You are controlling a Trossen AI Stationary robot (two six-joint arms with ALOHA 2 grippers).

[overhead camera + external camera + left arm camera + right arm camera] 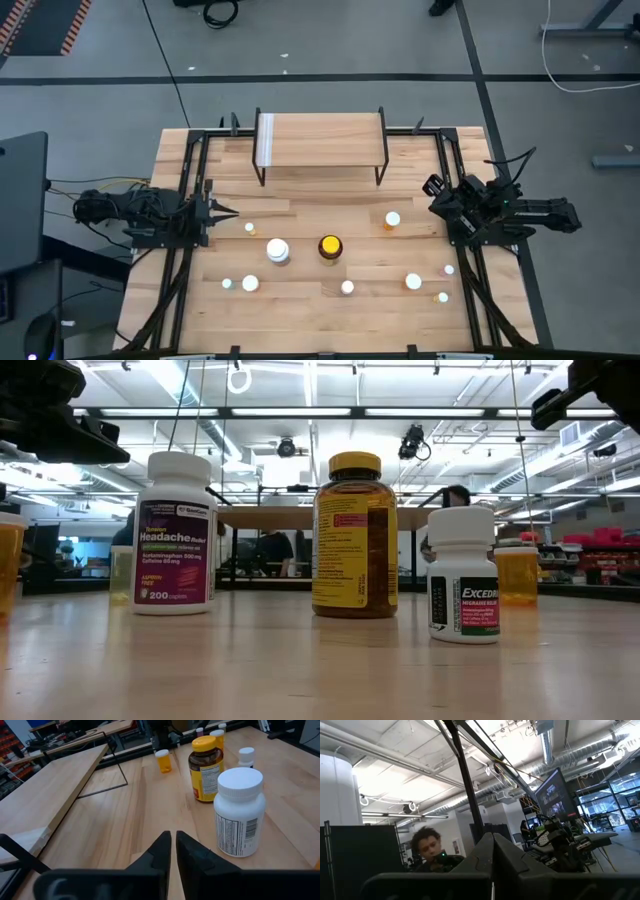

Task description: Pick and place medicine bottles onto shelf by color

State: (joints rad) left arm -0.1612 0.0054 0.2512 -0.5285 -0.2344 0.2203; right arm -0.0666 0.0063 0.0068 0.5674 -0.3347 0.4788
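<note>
Several medicine bottles stand upright on their bases on the wooden tabletop. A larger white bottle (278, 250) (239, 812) and a larger dark amber bottle with a yellow cap (330, 246) (205, 768) stand mid-table. Small white and orange bottles (392, 219) (250, 228) (413, 282) stand around them. The light-wood shelf (320, 140) on black legs stands at the far edge with nothing on it. My left gripper (230, 211) (173, 847) is shut and empty, left of the bottles. My right gripper (434, 187) (493, 851) is shut and empty, raised at the right.
A black metal frame (190, 240) runs along both sides of the table. More small bottles (228, 284) (347, 288) (443, 297) stand near the front edge. A person shows in the room beyond the table in the right wrist view (427, 845).
</note>
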